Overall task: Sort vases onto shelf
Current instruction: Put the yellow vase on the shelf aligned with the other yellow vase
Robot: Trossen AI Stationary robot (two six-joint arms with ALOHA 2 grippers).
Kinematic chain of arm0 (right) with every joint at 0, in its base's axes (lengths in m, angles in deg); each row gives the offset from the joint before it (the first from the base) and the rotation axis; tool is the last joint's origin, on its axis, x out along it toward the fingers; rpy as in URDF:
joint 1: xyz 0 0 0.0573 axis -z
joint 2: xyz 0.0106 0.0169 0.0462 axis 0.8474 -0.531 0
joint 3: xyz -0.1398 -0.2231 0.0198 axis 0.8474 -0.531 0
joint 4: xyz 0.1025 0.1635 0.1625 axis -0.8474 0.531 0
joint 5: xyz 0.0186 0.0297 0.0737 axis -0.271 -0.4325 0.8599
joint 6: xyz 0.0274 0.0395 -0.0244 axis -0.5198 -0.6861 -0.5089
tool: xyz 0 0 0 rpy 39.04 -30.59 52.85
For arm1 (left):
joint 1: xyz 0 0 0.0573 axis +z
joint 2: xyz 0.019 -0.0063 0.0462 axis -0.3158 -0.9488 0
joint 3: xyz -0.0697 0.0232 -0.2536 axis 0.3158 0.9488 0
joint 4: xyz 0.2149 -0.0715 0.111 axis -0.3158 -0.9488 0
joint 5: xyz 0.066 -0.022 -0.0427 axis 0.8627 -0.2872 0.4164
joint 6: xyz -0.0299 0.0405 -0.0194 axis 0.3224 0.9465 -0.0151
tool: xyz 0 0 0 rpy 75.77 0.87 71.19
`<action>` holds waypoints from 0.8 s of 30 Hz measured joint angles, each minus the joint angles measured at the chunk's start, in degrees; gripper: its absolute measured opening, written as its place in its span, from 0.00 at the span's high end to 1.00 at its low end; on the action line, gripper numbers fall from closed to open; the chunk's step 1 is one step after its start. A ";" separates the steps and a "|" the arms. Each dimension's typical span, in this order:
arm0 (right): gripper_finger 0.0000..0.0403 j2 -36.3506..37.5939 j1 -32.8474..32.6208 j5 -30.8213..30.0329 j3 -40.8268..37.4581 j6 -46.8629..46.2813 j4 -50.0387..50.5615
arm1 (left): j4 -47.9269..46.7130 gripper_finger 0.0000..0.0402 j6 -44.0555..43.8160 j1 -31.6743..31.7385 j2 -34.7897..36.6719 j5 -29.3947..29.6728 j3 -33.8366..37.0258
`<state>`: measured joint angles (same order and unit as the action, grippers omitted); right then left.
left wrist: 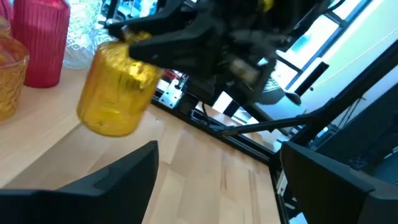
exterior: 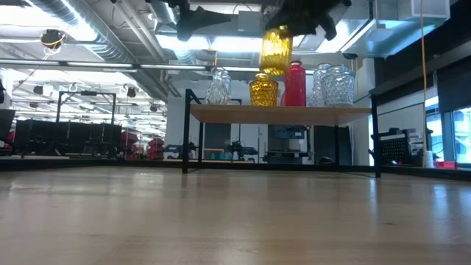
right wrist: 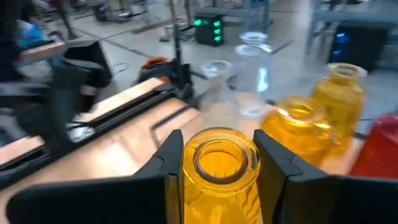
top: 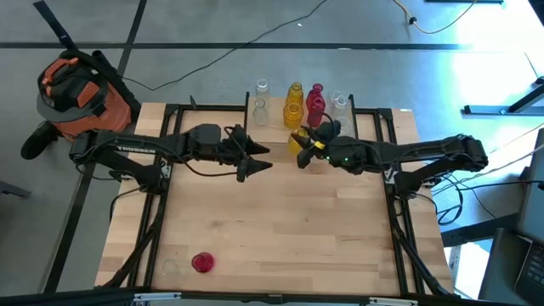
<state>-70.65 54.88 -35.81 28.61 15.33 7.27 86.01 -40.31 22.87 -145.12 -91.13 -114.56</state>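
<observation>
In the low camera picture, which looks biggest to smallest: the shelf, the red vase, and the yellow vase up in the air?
1. Shelf, by far the widest.
2 and 3. The held yellow vase and red vase look about alike. The yellow one, gripped by the right gripper, may hang nearer the camera, so I won't rank them.

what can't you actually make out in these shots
- Low view: the right gripper holding the yellow vase is a dark mass against the ceiling lights.
- High view: how many clear vases stand on the shelf; they are too small and overlap.
- Low view: the red vase near the table's front edge does not show.
- Left wrist view: the left gripper shows only its dark fingers.
</observation>
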 joint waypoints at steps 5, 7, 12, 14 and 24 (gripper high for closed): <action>0.76 -0.38 0.09 -1.74 -4.93 1.11 -7.19 | -0.17 0.19 0.02 0.05 0.10 -0.07 0.00; 0.76 -0.58 0.09 -2.71 -6.26 2.44 -9.44 | -0.11 0.19 0.04 0.03 0.10 -0.09 0.00; 0.76 -2.40 1.62 -2.95 -6.67 3.63 -10.45 | -0.08 0.19 0.04 0.03 0.10 -0.10 0.00; 0.76 -3.76 2.67 -2.80 -6.52 3.90 -13.09 | -0.05 0.19 0.07 0.03 0.10 -0.11 0.00; 0.76 -7.78 7.83 -0.32 -6.22 3.04 -13.39 | -0.02 0.19 0.07 0.03 0.10 -0.19 0.03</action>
<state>-78.43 62.71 -36.13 22.39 18.37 -6.12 85.99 -40.25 22.90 -145.03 -91.32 -114.52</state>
